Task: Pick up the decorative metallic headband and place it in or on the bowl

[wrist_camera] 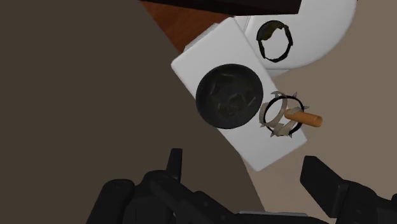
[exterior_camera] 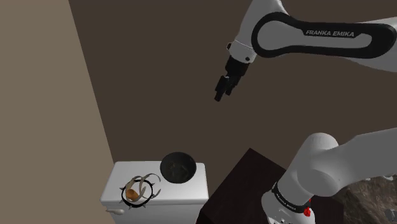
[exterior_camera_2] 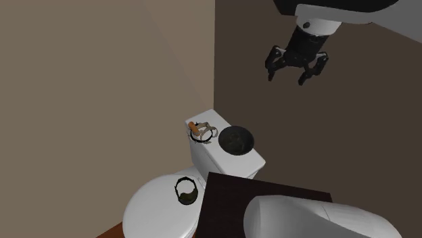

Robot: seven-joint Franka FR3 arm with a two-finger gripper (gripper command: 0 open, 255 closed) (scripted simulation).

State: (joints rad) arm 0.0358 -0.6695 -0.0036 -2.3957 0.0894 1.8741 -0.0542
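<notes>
The headband (exterior_camera: 146,179) (exterior_camera_2: 203,128) (wrist_camera: 268,113) is a tangle of pale metallic bands with a black spiked ring and an orange piece. It lies on the white toilet tank lid (exterior_camera: 186,192) (exterior_camera_2: 224,159) (wrist_camera: 205,56). Right beside it on the same lid sits a dark, empty bowl (exterior_camera: 178,167) (exterior_camera_2: 236,140) (wrist_camera: 229,95). My black gripper (exterior_camera: 221,93) (exterior_camera_2: 289,73) (wrist_camera: 248,175) hangs high above the tank, well apart from both, with its fingers spread open and nothing between them.
A second, dark olive headband (exterior_camera_2: 181,193) (wrist_camera: 270,27) lies on the white toilet seat lid (exterior_camera_2: 152,209) (wrist_camera: 324,25) below the tank. The dark brown stand (exterior_camera: 245,184) (exterior_camera_2: 237,196) is beside the toilet. Brown walls meet in a corner behind the tank.
</notes>
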